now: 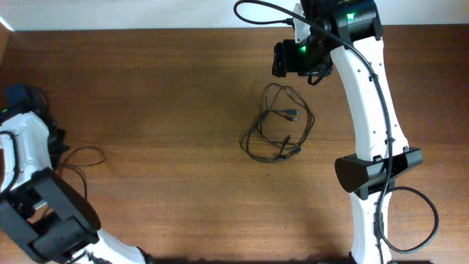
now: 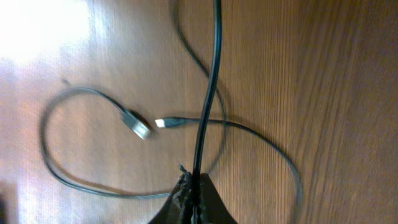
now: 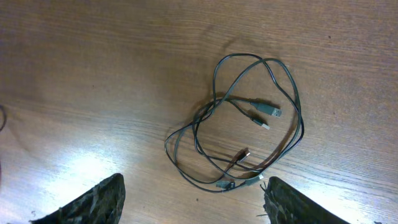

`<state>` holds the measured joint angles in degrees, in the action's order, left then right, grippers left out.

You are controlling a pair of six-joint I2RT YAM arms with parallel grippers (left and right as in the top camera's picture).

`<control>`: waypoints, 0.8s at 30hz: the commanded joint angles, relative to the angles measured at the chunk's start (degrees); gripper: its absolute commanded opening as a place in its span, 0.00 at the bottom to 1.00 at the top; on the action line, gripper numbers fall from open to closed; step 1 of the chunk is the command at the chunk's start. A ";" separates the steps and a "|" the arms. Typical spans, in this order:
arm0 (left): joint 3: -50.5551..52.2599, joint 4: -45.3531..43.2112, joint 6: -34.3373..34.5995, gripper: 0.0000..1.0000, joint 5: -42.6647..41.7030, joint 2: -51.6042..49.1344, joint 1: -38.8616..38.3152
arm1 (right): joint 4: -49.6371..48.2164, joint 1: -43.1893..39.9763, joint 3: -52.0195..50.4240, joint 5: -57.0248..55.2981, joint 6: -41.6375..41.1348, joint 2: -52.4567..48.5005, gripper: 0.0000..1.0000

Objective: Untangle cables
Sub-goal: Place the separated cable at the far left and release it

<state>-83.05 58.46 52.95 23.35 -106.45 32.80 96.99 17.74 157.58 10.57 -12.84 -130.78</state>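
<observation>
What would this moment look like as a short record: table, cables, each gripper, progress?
table: brown wood
cable tangle: thin black cords looped together mid-table, plugs lying among the loops
loose cable: apart from the tangle, beside the left arm
left gripper: shut, pinching a strand of the loose cable
right gripper: open, above the cable tangle, holding nothing
progress: tangle not yet undone

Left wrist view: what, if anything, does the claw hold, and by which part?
The left claw pinches a thin black cable along its cord, not at an end.
</observation>
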 commanded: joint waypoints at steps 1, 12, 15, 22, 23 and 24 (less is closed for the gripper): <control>2.60 -0.09 2.97 0.55 -5.07 -3.80 -1.11 | 0.33 0.63 -0.07 0.35 0.63 -0.20 0.73; -6.56 -0.07 -22.47 0.99 -15.10 3.96 1.81 | 0.33 0.63 -0.07 0.31 0.66 -0.20 0.73; -6.75 -0.92 -29.33 0.99 -15.21 14.45 -4.07 | 0.33 0.61 0.55 0.33 0.63 -0.04 0.72; -6.75 -4.13 -41.13 0.99 -22.40 22.47 -28.00 | 0.35 -6.38 1.99 0.35 0.63 8.52 0.73; -6.73 -4.52 -41.13 0.99 -22.40 21.99 -31.10 | 0.33 -8.15 1.99 0.35 0.61 9.68 0.74; -6.73 -5.88 -42.80 0.99 -24.52 20.85 -35.54 | 0.35 -9.40 1.99 0.35 0.61 10.12 0.77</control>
<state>-89.25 54.33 14.39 2.70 -83.90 3.99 96.97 11.07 158.15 10.57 -12.84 -124.68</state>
